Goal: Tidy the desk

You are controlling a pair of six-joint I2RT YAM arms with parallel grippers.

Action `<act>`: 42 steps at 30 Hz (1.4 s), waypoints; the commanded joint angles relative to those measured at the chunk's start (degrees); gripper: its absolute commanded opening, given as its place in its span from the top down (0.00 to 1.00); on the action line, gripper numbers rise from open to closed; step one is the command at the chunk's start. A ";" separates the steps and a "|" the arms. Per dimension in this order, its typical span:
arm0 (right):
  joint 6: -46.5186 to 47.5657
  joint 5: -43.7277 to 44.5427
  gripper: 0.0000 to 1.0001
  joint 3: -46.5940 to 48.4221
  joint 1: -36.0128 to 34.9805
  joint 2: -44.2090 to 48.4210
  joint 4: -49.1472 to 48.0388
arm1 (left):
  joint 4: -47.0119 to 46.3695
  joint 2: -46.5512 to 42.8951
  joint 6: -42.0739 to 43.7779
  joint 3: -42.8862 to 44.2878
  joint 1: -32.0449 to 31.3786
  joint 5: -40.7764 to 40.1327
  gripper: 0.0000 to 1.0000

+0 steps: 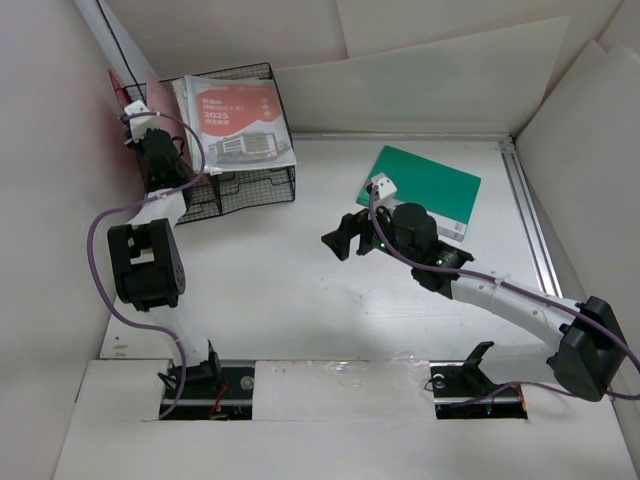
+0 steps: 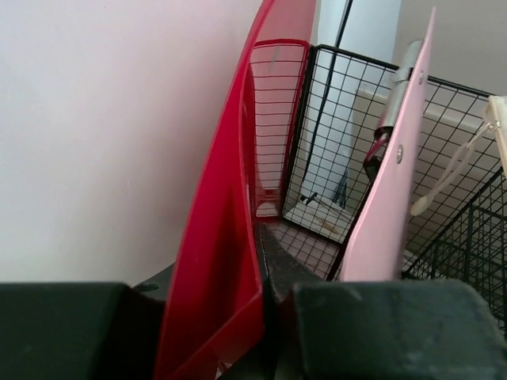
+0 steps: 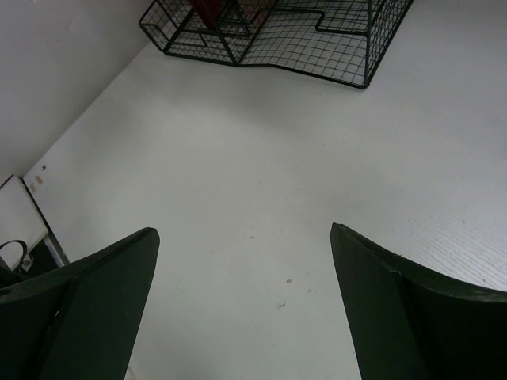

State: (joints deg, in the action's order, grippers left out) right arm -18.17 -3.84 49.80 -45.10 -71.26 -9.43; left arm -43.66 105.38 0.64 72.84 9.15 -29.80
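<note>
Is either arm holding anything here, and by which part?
The left gripper clamps the red folder by one edge. The right gripper, jaws open above the desk, holds nothing.

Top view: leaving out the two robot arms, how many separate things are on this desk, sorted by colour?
red folder: 1
pink clipboard: 1
green book: 1
white booklet with red print: 1
black wire rack: 1
Total: 5
</note>
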 commanded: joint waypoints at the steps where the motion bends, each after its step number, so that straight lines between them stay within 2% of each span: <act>1: 0.16 1.11 0.05 1.44 -0.60 1.30 -1.99 | 1.99 0.00 -1.75 -1.90 0.96 -0.78 0.98; 3: 0.16 1.11 0.05 1.44 -0.60 0.69 -1.99 | 3.05 -0.70 -4.15 -2.52 0.96 0.17 0.87; 4: 0.16 1.11 0.05 1.44 -0.60 0.69 -1.99 | 3.05 -1.92 -4.86 -3.31 0.96 0.88 0.77; 6: 0.16 1.11 0.05 1.44 -0.60 0.69 -1.99 | 5.07 -3.60 -7.66 -3.32 0.96 2.72 0.68; 11: 0.16 1.63 0.05 1.44 -0.60 0.69 -1.99 | 8.40 -7.73 -13.47 -3.41 1.58 11.33 0.49; 12: 0.16 1.64 0.05 1.44 -0.60 1.38 -1.99 | 9.63 -7.74 -14.26 -3.40 1.05 12.56 0.42; 15: 0.16 2.16 0.05 0.91 -0.60 2.62 -1.99 | 10.26 -9.83 -14.80 -2.79 -0.26 15.12 0.36; 20: 0.16 1.64 0.03 0.91 -0.60 3.15 -1.99 | 11.40 -14.85 -15.84 -2.17 -0.89 16.44 0.18; 27: -0.90 2.95 0.03 0.91 -0.60 2.62 -1.99 | 15.52 -23.20 -19.71 0.46 -0.89 8.02 0.14; 32: -2.65 8.04 0.04 0.39 -0.08 2.62 -1.99 | 18.43 -26.53 -24.71 2.13 -0.89 12.65 0.22; 34: -4.14 11.56 0.15 -0.31 0.45 3.85 -1.99 | 18.43 -27.24 -27.54 2.13 -0.89 19.84 0.33; 35: -4.76 12.61 0.25 -0.32 1.24 3.85 -1.99 | 18.43 -27.25 -30.24 1.61 -0.89 22.05 0.37; 36: -5.55 13.67 0.38 -0.84 1.77 4.55 -1.99 | 18.43 -27.25 -30.26 2.39 -3.15 22.85 0.41; 37: -7.21 14.72 0.67 -1.45 2.47 5.08 -1.99 | 20.09 -27.25 -30.26 3.27 -5.26 22.08 0.50; 39: -8.71 17.62 0.88 -2.24 5.01 5.08 -1.99 | 20.10 -25.42 -23.46 5.81 -11.40 17.77 0.52; 40: -10.98 18.68 1.00 -2.77 6.15 5.60 -1.39 | 21.76 -24.18 -20.80 7.56 -18.04 17.76 0.52; 42: -13.37 22.28 1.00 -3.39 9.58 5.61 0.11 | 25.19 -20.85 -16.66 12.13 -25.28 13.12 0.52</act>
State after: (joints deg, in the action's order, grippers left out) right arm -26.48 11.14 47.27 -38.89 -67.13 -9.26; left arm -21.08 82.26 -22.39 78.83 -6.44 -15.33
